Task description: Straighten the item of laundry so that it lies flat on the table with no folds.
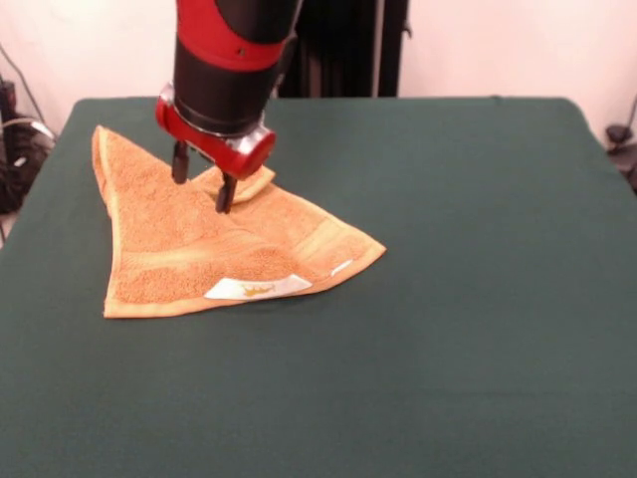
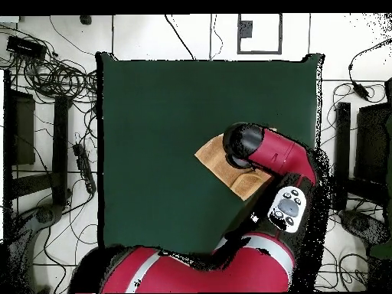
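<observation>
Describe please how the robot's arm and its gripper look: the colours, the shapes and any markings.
The arm is thick and round, in glossy red and black segments. At its wrist sits a red ring with a silver rim, and below it the gripper has two thin dark fingers. In the overhead view, a white oval panel with grey buttons marks the arm.

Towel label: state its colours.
White with yellow print; the label on the towel shows best in the front view.
</observation>
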`<state>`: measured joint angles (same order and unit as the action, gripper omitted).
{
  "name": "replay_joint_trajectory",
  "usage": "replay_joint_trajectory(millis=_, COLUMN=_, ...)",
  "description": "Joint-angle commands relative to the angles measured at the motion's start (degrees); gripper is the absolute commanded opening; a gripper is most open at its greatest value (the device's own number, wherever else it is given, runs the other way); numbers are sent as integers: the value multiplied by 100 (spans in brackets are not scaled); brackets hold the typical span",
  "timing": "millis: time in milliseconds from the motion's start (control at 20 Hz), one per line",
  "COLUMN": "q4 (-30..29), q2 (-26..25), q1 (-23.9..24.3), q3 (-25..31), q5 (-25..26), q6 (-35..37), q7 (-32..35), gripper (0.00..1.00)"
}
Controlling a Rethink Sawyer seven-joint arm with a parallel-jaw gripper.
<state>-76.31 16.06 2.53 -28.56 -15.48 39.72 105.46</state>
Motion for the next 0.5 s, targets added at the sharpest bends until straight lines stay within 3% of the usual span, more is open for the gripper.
replay_joint_trajectory(millis=50, q4=154, q2=-533, q1=-187, q3=841, q5=-201, q6=79, q7=1194, gripper=100)
replay_joint_trajectory(millis=500, q4=68, q2=-803, q1=-389, q3=420, q5=-108, q6=351, q7=1429, gripper=100)
